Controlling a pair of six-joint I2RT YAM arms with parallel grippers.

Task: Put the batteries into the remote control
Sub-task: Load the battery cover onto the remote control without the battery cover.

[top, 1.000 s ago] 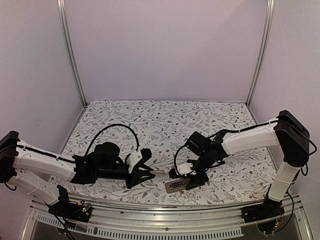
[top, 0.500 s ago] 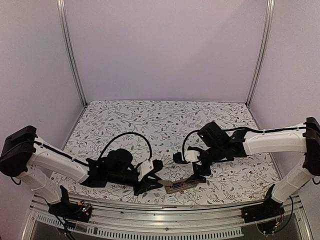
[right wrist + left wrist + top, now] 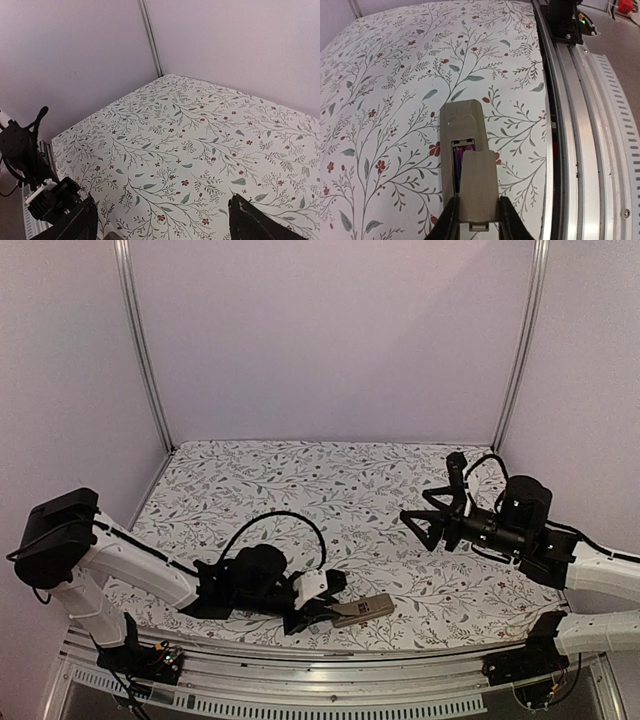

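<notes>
Left gripper (image 3: pixel 475 220): clamping grey-tan plastic remote control (image 3: pixel 461 125) battery cover
Purple batteries (image 3: pixel 460 157): sitting in its slot
Right gripper (image 3: pixel 162 212): hanging open, right

Grey-tan remote control (image 3: pixel 463 125) face-down, compartment half open (purple battery (image 3: pixel 459 159) showing inside)

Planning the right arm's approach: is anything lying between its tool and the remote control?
Nothing visible does. Only floral tablecloth shows between the open right tool and the remote control. The left tool grips the remote's cover, which sits partly over the battery bay.
</notes>
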